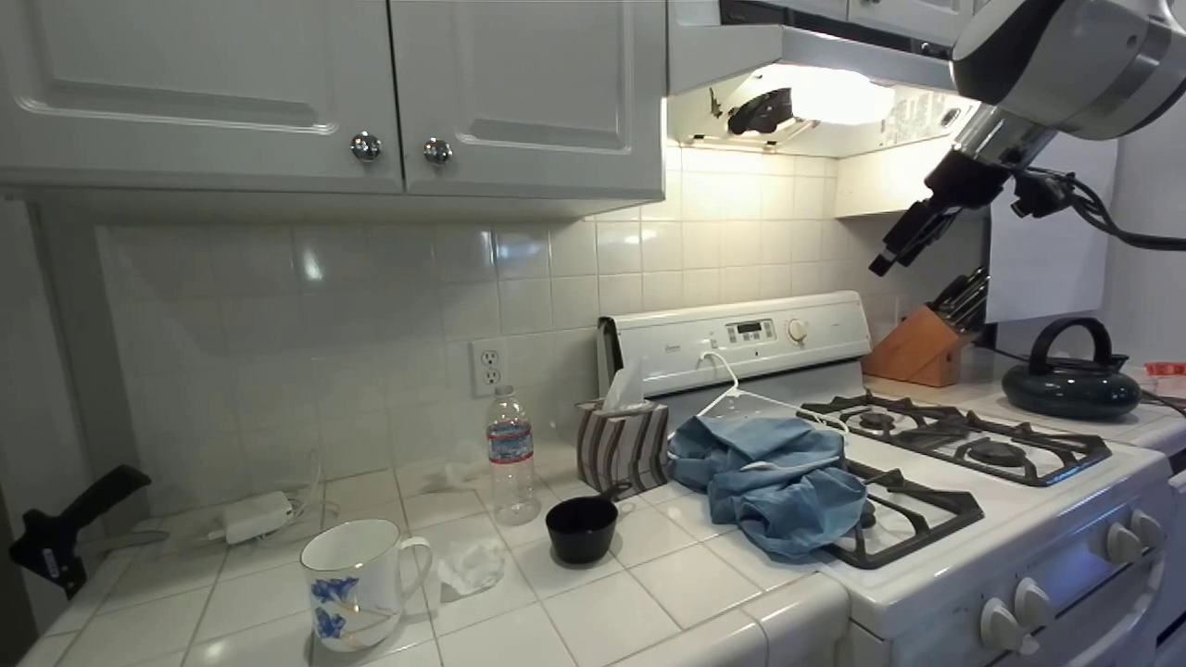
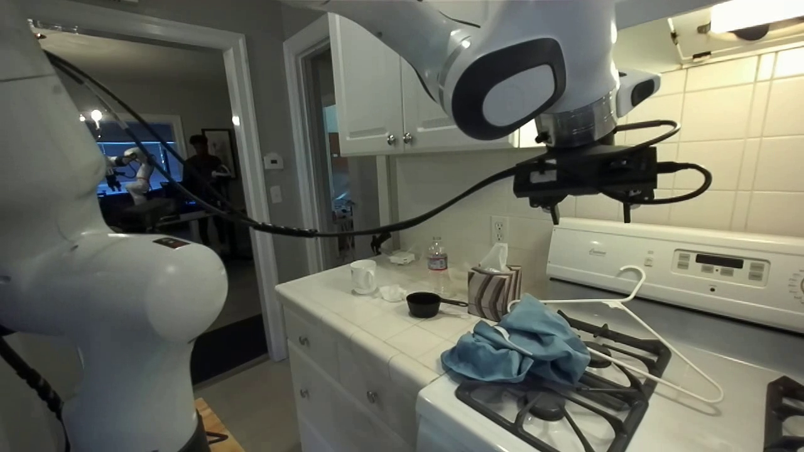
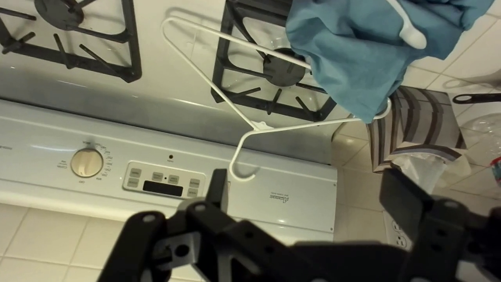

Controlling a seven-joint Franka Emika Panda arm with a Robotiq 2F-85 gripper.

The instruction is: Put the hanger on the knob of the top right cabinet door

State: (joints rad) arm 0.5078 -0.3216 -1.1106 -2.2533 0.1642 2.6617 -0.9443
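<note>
Jaws stand spread; the hanger (image 3: pixel 258 128) lies below, well apart.

i count two fingers (image 3: pixel 405 203) of my own, one hanger (image 3: pixel 257 129), one blue cloth (image 3: pixel 348 58), one mug (image 1: pixel 352 584), one bottle (image 1: pixel 510 445), one tissue box (image 1: pixel 623 449), one kettle (image 1: pixel 1070 387), one knife block (image 1: pixel 917 350) and one long-handled black cup (image 1: pixel 582 530). above the counter (image 1: pixel 681 584) i count two cabinet doors (image 1: pixel 547 93) and two knobs (image 1: pixel 437 151).
</note>
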